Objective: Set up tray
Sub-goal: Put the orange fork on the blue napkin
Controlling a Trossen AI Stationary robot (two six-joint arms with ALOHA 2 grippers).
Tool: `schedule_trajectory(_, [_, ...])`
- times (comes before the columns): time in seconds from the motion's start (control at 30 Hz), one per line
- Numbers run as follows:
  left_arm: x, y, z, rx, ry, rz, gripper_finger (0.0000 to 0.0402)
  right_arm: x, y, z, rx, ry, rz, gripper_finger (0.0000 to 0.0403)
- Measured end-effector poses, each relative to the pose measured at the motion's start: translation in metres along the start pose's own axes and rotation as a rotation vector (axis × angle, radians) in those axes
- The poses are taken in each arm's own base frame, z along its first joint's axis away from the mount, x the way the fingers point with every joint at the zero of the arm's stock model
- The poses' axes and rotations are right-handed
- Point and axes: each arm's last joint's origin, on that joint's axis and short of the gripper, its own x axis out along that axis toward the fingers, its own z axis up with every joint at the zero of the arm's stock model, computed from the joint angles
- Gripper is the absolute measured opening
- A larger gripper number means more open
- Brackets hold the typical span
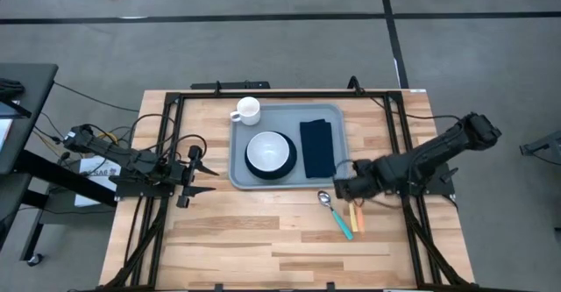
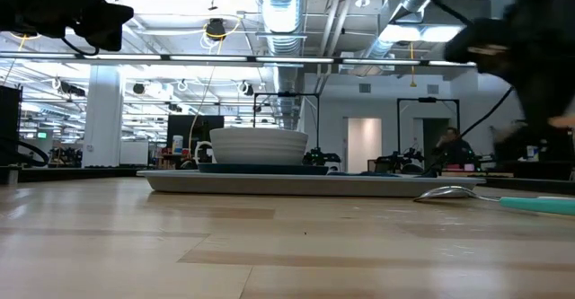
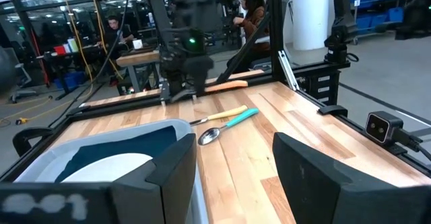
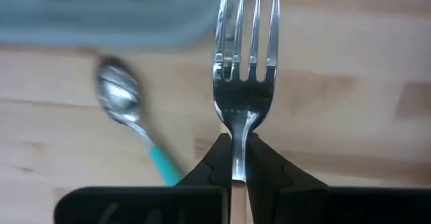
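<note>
The light grey-blue tray (image 1: 241,171) lies mid-table and carries a white mug (image 1: 248,110), a white bowl (image 1: 268,151) on a dark plate, and a dark navy napkin (image 1: 317,147). My right gripper (image 1: 337,188) hovers just off the tray's near right corner, shut on a metal fork (image 4: 246,56) whose tines point at the tray's rim (image 4: 101,22). A teal-handled spoon (image 1: 338,213) lies on the wood beside it. My left gripper (image 1: 203,175) waits open to the left of the tray, and its fingers (image 3: 168,177) stop short of the tray's edge (image 3: 158,128). My right gripper pinches the fork's neck (image 4: 237,131), just behind the tines, between its two fingers (image 4: 266,160). The fingers point down across the fork, the arm coming from the table's right. The tines stick out from the fingertips toward the tray, and the handle runs back out of sight between the fingers.
A yellow-handled piece of cutlery (image 1: 356,215) lies next to the spoon, right of it. A black frame (image 1: 289,93) borders the table. Bare wood stretches along the near edge (image 1: 263,248). People sit at benches (image 3: 252,9) in the room beyond.
</note>
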Motion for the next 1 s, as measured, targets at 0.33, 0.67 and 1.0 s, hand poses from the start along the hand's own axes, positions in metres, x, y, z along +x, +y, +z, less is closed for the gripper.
schedule_trajectory(0.33, [0.000, 0.000, 0.001, 0.007, -0.006, 0.001, 0.0187, -0.024, 0.028, 0.092, -0.057, -0.079, 0.170, 0.0010])
schedule_trajectory(0.67, [0.000, 0.000, 0.001, 0.009, -0.009, 0.001, 0.0187, -0.011, 0.050, 0.166, -0.085, -0.121, 0.168, 0.0010])
schedule_trajectory(1.0, [0.000, 0.000, 0.000, 0.009, -0.005, 0.001, 0.0187, 0.016, 0.092, 0.202, -0.190, -0.079, 0.116, 0.0010])
